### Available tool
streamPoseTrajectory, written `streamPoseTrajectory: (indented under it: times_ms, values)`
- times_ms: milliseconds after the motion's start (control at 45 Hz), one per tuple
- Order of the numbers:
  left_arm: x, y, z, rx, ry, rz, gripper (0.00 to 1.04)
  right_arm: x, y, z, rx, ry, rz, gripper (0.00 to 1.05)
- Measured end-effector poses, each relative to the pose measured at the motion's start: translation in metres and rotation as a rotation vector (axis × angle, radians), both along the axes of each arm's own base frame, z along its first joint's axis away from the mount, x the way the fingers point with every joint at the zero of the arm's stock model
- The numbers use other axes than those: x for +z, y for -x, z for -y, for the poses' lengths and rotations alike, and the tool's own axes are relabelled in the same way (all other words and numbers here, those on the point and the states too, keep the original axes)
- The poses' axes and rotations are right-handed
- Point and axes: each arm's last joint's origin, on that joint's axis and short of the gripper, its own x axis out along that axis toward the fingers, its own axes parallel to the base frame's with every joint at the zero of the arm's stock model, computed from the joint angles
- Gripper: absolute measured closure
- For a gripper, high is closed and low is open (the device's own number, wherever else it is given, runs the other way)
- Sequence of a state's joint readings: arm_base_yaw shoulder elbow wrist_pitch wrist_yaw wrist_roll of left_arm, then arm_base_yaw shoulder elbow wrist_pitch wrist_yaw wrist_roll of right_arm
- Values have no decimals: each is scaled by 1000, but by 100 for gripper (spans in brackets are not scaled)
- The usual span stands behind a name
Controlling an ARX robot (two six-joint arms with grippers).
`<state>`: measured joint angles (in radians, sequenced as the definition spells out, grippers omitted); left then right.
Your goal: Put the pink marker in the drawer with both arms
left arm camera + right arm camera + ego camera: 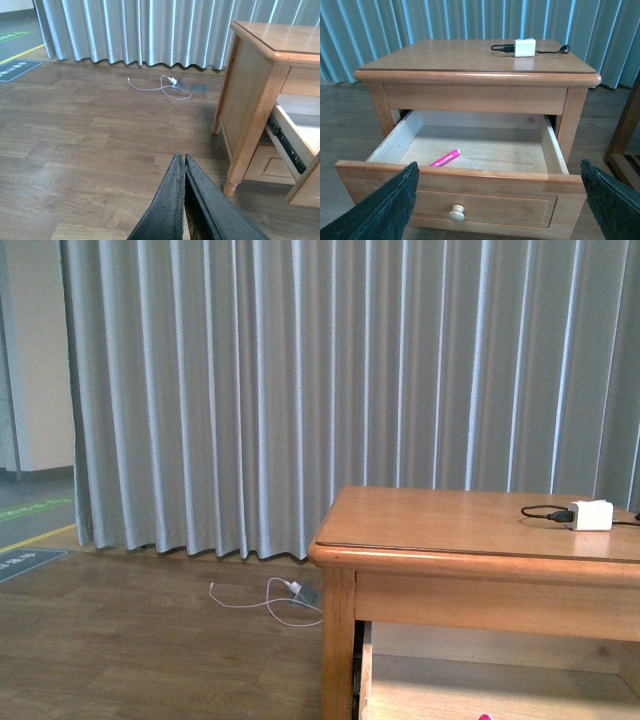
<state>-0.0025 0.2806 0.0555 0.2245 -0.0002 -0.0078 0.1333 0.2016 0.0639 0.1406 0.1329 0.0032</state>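
Pink marker (445,158), bright magenta, lies inside open drawer (470,150).

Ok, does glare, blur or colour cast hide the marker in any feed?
Right wrist view: bluish cast on the curtain, yet the pink marker reads sharp inside the drawer. Front view: soft, marker only a sliver at the bottom edge. Left wrist view: evenly lit, marker not visible.

So the wooden cabinet (460,57) sits on a brown plank floor (75,150). On its top, toward the back, is a white charger block (525,48) with a black cable (502,48). Its open drawer (495,200) has a pink marker (445,158) lying flat on the bottom. There's a loose white cord (172,81) on the floor too.
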Motion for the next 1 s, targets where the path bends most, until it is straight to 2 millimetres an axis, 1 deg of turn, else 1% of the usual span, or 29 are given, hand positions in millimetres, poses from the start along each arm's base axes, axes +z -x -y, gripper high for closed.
streamPoseTrajectory:
  times_ms: [222, 400, 489, 556, 867, 889, 933, 978, 1000]
  values:
    - [-7, 4, 0, 0, 0, 7, 101, 0, 0, 0, 0, 0, 0, 9]
    - [-6, 7, 0, 0, -1, 29, 101, 0, 0, 0, 0, 0, -1, 9]
    - [-11, 14, 0, -2, -2, -6, 101, -1, 0, 0, 0, 0, -2, 9]
    - [-9, 18, 0, 0, -1, 19, 101, -1, 0, 0, 0, 0, -2, 9]
    - [-9, 19, 0, 0, -1, 21, 101, -1, 0, 0, 0, 0, -2, 9]
    - [-9, 19, 0, 0, 0, 21, 100, -1, 0, 0, -9, 2, -7, 9]
    - [-9, 19, 0, 0, -1, 21, 90, -4, -1, -1, -127, 21, -56, 9]
    - [-9, 19, 0, 0, -1, 21, 79, -8, -2, -4, -167, 47, -123, 9]
    - [-9, 19, 0, 0, -1, 21, 75, -9, -2, -5, -158, 56, -151, 9]
